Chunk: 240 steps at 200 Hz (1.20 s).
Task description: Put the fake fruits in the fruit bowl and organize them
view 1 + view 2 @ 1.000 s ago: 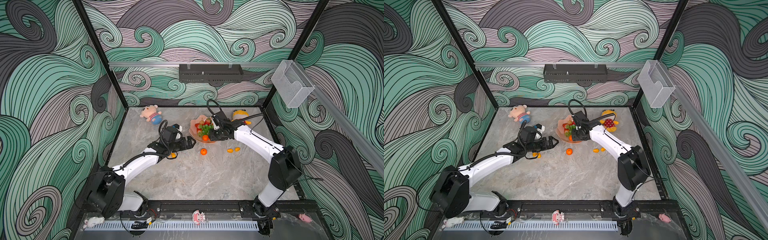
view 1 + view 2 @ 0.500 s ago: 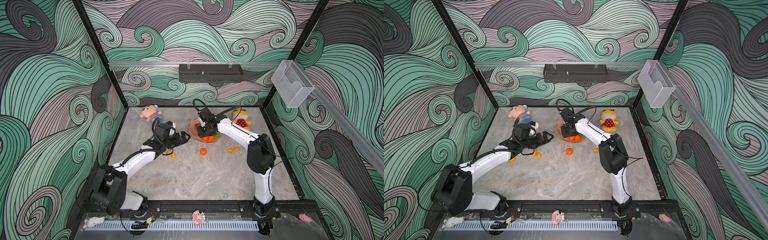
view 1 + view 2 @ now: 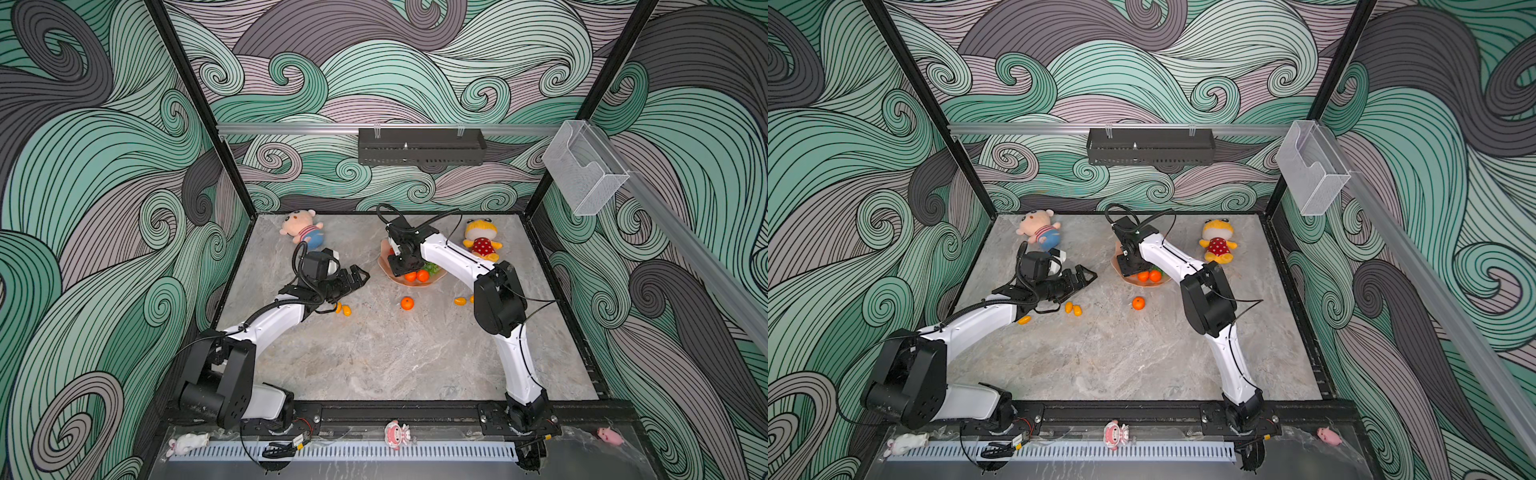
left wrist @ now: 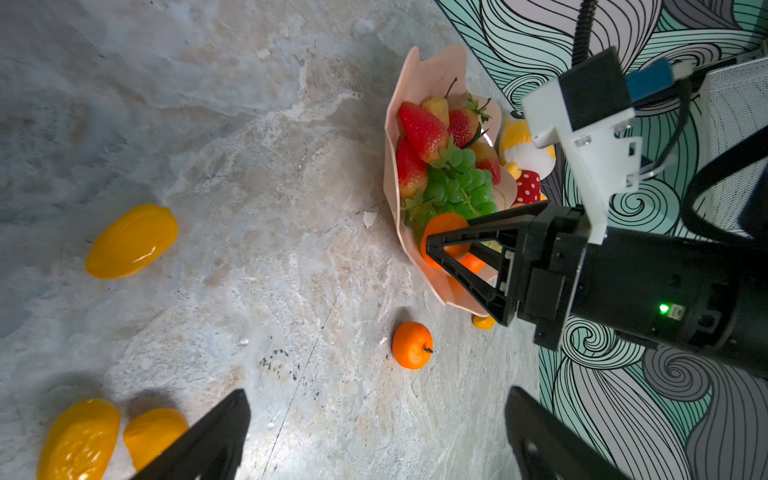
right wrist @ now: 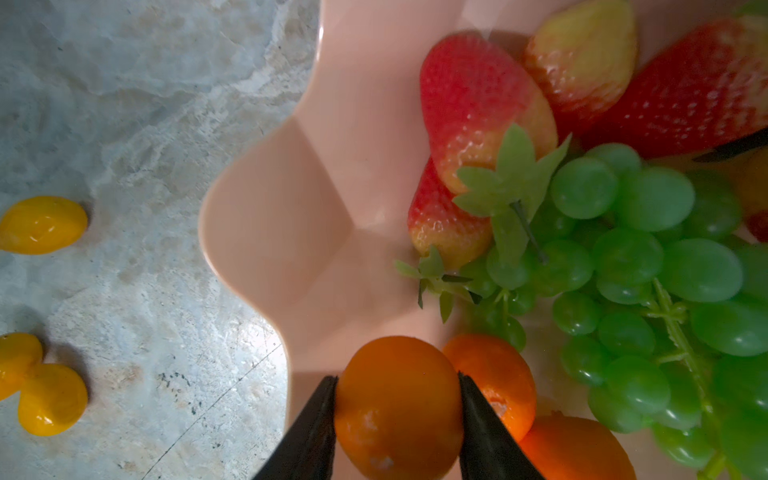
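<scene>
The salmon-pink fruit bowl (image 3: 384,255) (image 3: 1160,283) (image 5: 266,216) sits at the back middle, holding strawberries (image 5: 473,104), a green grape bunch (image 5: 648,257) and tangerines (image 3: 417,276). My right gripper (image 5: 397,376) (image 3: 405,266) hangs over the bowl's near edge, shut on a tangerine (image 5: 397,409). My left gripper (image 4: 378,397) (image 3: 361,276) (image 3: 1090,276) stands open and holds nothing, left of the bowl. One loose tangerine (image 3: 407,303) (image 4: 412,345) lies in front of the bowl. Kumquats (image 3: 343,308) (image 4: 132,241) lie by the left arm, and more (image 3: 460,301) lie right of the bowl.
A pink-faced plush doll (image 3: 301,228) lies at the back left. A yellow red-dotted plush (image 3: 482,241) lies at the back right, close behind the right arm. A black shelf (image 3: 422,145) hangs on the back wall. Small toys (image 3: 397,434) sit on the front rail.
The right arm has folded its elbow inward and shifted its gripper left over the bowl, still holding the tangerine. The left gripper has drawn back slightly to the left, staying open.
</scene>
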{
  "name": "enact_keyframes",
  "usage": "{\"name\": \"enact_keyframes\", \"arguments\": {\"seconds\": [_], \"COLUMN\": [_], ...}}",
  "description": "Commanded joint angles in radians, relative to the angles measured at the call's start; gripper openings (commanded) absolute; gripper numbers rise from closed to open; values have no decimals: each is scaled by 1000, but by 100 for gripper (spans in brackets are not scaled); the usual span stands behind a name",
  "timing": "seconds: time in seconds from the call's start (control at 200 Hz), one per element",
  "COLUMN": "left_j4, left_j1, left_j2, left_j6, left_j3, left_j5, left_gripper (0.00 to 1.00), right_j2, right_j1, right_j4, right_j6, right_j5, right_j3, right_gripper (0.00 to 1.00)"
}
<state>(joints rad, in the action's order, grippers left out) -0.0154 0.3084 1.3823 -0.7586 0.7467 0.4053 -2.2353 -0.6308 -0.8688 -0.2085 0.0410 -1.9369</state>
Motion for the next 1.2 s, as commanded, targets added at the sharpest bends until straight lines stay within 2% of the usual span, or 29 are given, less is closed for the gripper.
{"name": "enact_keyframes", "arguments": {"seconds": [0.0, 0.41, 0.79, 1.196], "left_j4": [-9, 28, 77, 98], "left_j1": [-7, 5, 79, 262], "left_j2": [-34, -73, -135, -163], "left_j6": [-8, 14, 41, 26], "left_j3": [-3, -14, -34, -63], "left_j5": [17, 11, -23, -99], "left_gripper": [99, 99, 99, 99], "right_j2": [-9, 12, 114, 343], "right_j1": [-6, -6, -7, -20], "right_j4": [-30, -36, -35, 29], "right_j6": [15, 13, -4, -54], "right_j5": [25, 32, 40, 35], "right_j3": [-31, -20, 21, 250], "right_gripper": [45, 51, 58, 59]}}
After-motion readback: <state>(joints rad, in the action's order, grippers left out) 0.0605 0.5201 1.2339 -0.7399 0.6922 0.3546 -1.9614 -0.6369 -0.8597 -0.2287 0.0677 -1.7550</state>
